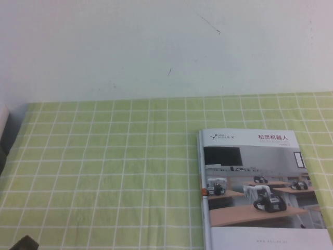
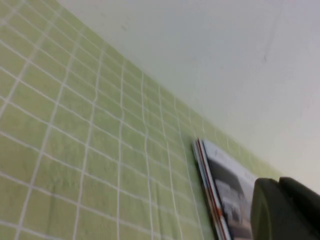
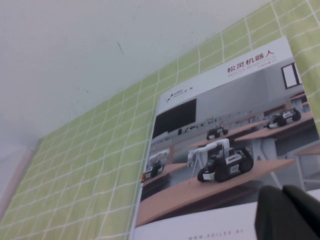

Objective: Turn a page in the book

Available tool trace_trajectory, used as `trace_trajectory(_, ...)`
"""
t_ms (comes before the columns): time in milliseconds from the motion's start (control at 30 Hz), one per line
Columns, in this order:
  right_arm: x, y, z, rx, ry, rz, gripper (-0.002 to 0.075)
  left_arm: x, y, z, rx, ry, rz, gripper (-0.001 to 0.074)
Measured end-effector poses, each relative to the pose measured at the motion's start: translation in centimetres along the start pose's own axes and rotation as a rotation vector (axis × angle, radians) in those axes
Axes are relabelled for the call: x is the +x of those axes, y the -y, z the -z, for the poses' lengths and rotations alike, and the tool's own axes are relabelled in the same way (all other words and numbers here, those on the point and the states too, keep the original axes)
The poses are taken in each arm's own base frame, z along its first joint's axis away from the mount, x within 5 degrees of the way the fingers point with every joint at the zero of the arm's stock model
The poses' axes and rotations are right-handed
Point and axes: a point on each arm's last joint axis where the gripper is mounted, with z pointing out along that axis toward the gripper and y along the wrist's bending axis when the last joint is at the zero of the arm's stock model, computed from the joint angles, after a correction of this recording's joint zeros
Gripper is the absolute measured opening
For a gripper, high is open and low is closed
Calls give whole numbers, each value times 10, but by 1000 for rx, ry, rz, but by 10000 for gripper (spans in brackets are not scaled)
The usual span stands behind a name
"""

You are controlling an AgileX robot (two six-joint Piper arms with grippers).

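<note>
The book [image 1: 265,192] lies closed on the green checked cloth at the front right, cover up, with its spine toward the table's middle. It also shows in the left wrist view [image 2: 225,195] and in the right wrist view [image 3: 220,145]. The page is hidden under the cover; only the stacked leaf edges [image 2: 207,192] show. My left gripper [image 2: 282,210] is shut and empty, well above the table at the front left corner [image 1: 21,243], far from the book. My right gripper [image 3: 287,212] is shut and empty, well above the table in front of the book; it is out of the high view.
The green checked tablecloth [image 1: 104,166] covers the table up to a white wall [image 1: 156,47] at the back. A pale and dark object [image 1: 3,135] stands at the left edge.
</note>
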Motion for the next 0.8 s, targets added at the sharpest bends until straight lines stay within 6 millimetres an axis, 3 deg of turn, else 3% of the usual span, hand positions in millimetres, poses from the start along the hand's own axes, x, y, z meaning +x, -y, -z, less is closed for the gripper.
trace_trajectory(100, 1, 0, 0, 0, -9, 34, -2, -6, 23, 0, 20, -137, -183, -4)
trace_trajectory(200, 1, 0, 0, 0, -11, 50, -2, -29, 58, -5, 13, -266, -386, -4)
trace_trajectory(400, 1, 0, 0, 0, -7, 61, -2, -77, 110, -40, 72, -479, -646, -4)
trace_trajectory(567, -4, 0, 0, -2, 48, 68, -2, -101, 128, -66, 93, -503, -757, -4)
trace_trajectory(800, -11, -1, 1, -10, 117, 84, -2, -92, 132, -87, 106, -583, -879, -4)
